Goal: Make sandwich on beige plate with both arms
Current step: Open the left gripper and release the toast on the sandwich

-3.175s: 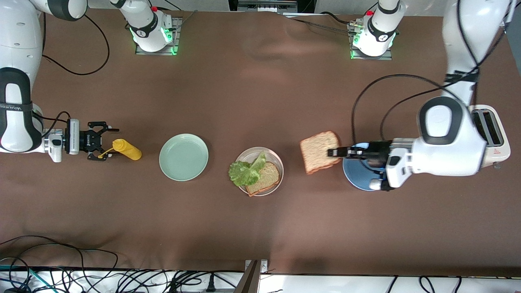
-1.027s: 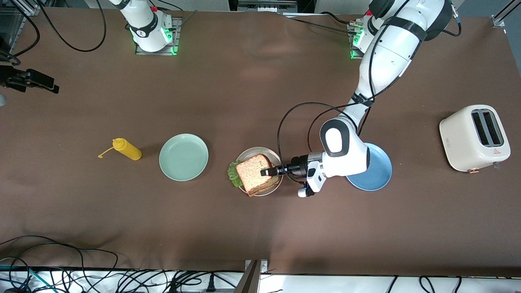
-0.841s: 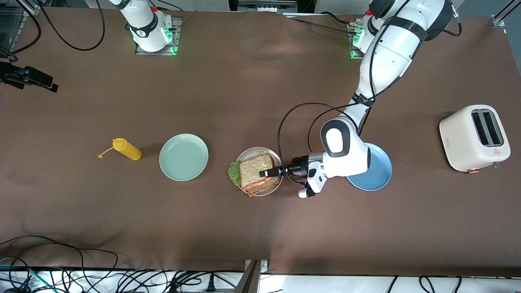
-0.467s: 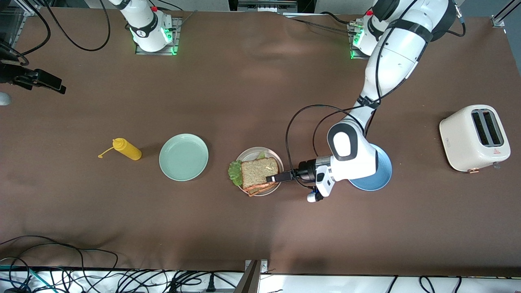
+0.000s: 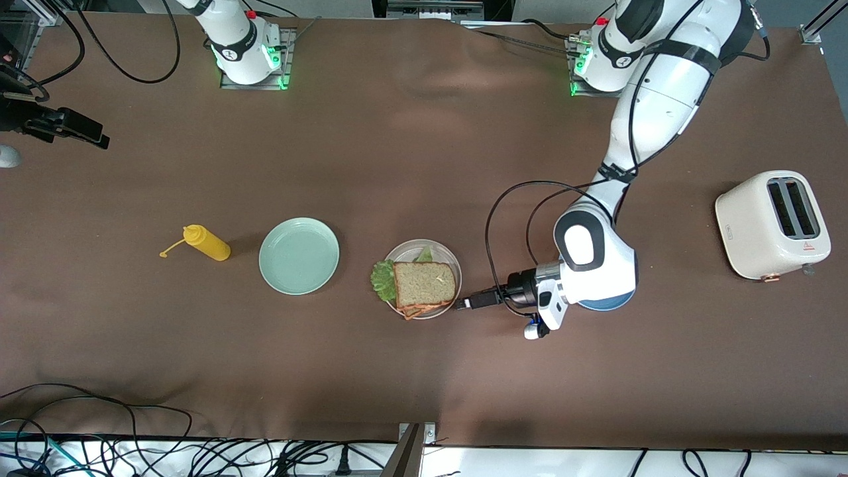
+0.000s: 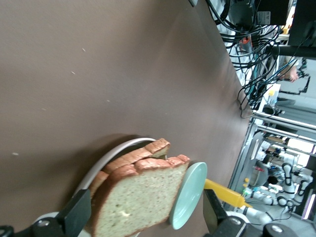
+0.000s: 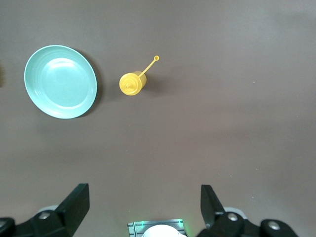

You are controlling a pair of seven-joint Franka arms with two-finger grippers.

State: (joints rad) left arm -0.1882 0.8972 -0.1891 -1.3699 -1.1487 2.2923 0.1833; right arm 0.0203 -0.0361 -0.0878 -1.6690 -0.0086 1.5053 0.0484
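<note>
The sandwich [image 5: 424, 283] lies on the beige plate [image 5: 401, 254]: two brown bread slices stacked, with green lettuce [image 5: 382, 279] sticking out at the side toward the right arm's end. My left gripper [image 5: 464, 304] is open and empty, low beside the plate's rim toward the left arm's end. In the left wrist view its gripper [image 6: 146, 210] frames the sandwich [image 6: 143, 197] and the plate's rim [image 6: 106, 158] without touching them. My right gripper [image 5: 93, 136] is open and empty, held high at the right arm's end of the table; it also shows in the right wrist view [image 7: 143, 197].
A mint green plate [image 5: 299, 256] and a yellow squeeze bottle [image 5: 207, 243] lie toward the right arm's end; both also show in the right wrist view, the plate [image 7: 60, 81] and the bottle [image 7: 132, 84]. A blue plate [image 5: 606, 306] lies under the left arm. A white toaster [image 5: 772, 225] stands past it.
My left gripper carried the bread slice over, laid it on the lettuce, let go and drew back off the plate. My right gripper left the yellow bottle and rose to the table's end.
</note>
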